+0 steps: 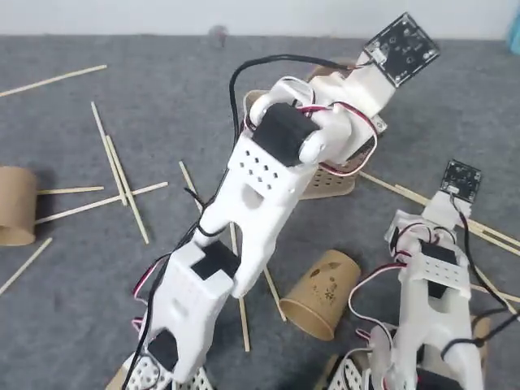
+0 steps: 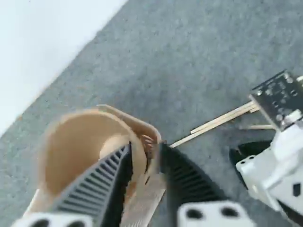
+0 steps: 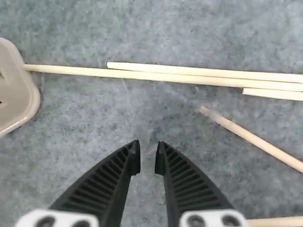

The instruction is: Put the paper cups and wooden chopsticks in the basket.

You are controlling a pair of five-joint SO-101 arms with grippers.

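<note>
The step in hand looks like the drop of a cup into the basket. The left hand [image 2: 144, 149] is opening around the wall of a paper cup [image 2: 80, 142], one finger inside the mouth and one outside, with only the thin rim between them. In the high view the left arm [image 1: 260, 187] stretches across the counter [image 1: 162, 106] with its wrist over the perforated basket [image 1: 329, 183]. The cup therefore is above or just inside the basket; I cannot tell whether it touches the bottom. The next move probably calls for parting the fingers further, enough to free the rim, then lifting straight up so the cup is not dragged back out. The right hand [image 3: 147, 146] holds nothing. Its fingers are a narrow slit apart and point down at bare counter, between a corner of the basket and several wooden chopsticks [image 3: 213, 72]. It looks well placed to take one of those next. I count three paper cups: the one at the left hand, one lying on its side [image 1: 321, 292] between the two arms, and one at the far left edge [image 1: 16, 205]. About a dozen chopsticks lie loose on the counter, none visibly in the basket; the arms cover some, so the count is rough. There is one basket.
</note>
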